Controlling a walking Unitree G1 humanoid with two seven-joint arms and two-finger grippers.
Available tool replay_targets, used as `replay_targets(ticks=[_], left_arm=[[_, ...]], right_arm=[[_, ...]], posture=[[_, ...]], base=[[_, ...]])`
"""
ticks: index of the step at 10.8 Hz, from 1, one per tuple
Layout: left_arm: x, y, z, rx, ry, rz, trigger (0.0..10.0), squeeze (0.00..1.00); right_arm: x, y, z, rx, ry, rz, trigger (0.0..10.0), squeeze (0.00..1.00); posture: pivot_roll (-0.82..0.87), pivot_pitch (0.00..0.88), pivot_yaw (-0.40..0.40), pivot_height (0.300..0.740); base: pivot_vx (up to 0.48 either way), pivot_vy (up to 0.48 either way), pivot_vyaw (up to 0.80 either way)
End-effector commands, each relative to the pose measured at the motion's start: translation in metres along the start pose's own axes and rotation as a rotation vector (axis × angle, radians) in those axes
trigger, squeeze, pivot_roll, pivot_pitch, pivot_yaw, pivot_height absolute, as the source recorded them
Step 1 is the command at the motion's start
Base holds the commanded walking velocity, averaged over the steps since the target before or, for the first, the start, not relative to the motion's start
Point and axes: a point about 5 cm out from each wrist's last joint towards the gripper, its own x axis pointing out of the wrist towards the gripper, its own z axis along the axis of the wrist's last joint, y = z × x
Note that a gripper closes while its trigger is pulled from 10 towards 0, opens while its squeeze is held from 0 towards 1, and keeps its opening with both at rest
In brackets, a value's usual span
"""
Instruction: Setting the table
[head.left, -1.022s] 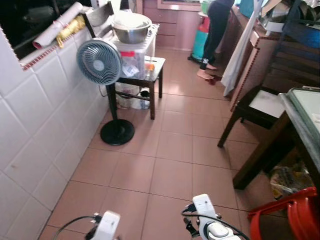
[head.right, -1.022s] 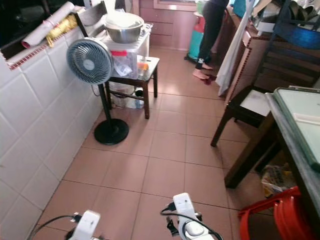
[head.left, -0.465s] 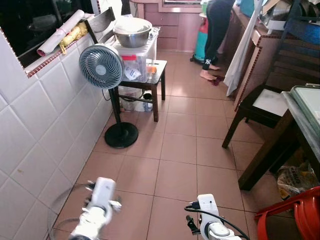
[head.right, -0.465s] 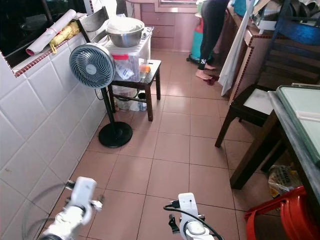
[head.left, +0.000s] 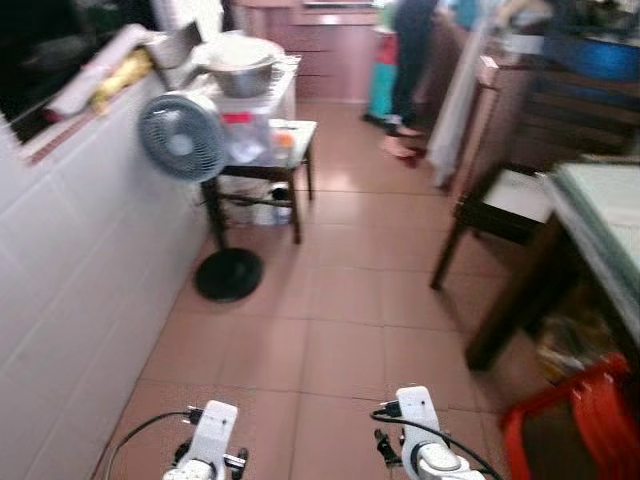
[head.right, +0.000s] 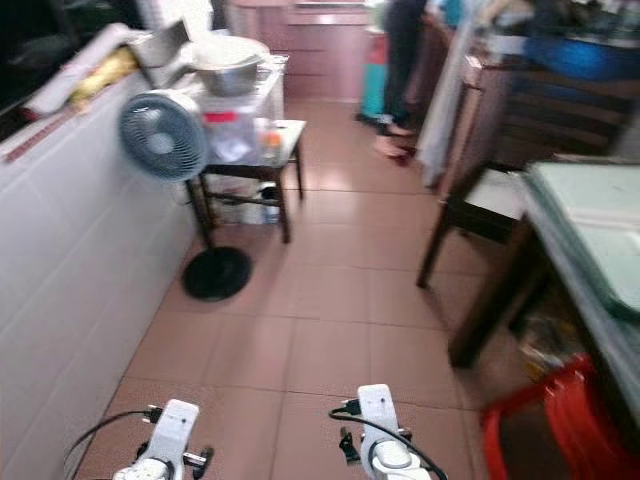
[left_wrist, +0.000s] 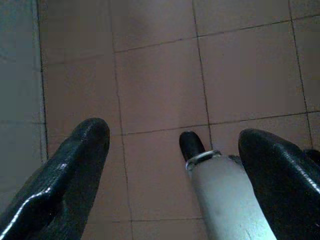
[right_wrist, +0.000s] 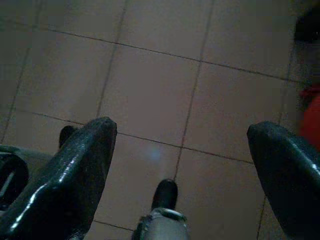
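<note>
fan (head.left: 182, 137) — by tiled wall | steel bowl (head.left: 238, 64) | red stool (head.left: 575, 425)

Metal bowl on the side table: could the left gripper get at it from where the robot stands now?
Probably not. The left gripper hangs open over floor tiles, while the metal bowl sits far ahead on a plastic box, past the standing fan. The robot would need to walk closer.

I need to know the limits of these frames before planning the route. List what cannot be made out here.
- Person at the far end: upper body cut off by the top edge of both eye views.
- Table on the robot's right: cut off by the right edge; whatever is on it is blurred.
- Items in the clear box under the metal bowl: too blurred to identify.
- Red stool: cut by the corner.
- Left claw and right claw: open, holding nothing.
</note>
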Motion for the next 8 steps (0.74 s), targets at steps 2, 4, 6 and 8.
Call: replay_targets(ticks=[2,4,6,8], left_arm=[[0.0010,0.0020,0.0052,0.009,-0.008,0.013,10.0,0.00],[0.0007,0.0032,0.0042,0.007,-0.008,0.018,10.0,0.00],[0.0004,0.0041,0.0030,0.013,-0.005,0.021,10.0,0.00],[-0.0002,0.0069,0.0002,0.019,0.006,0.030,10.0,0.00]], right_arm=[[0.0002,0.0023,0.0010,-0.014,-0.001,0.014,10.0,0.00],[0.0001,0.0039,0.0004,-0.025,0.001,0.020,10.0,0.00],[0.0000,0.0044,0.0000,-0.039,0.003,0.025,10.0,0.00],[-0.0001,0.0051,-0.0007,-0.045,0.003,0.026,10.0,0.00]], posture=[[-0.03,0.000,0.031,0.740],[-0.03,0.000,0.028,0.740],[-0.02,0.002,0.027,0.740],[-0.02,0.002,0.027,0.740]], base=[[0.000,0.131,-0.27],[0.000,0.000,0.00],[0.000,0.000,0.00],[0.000,0.480,0.00]])
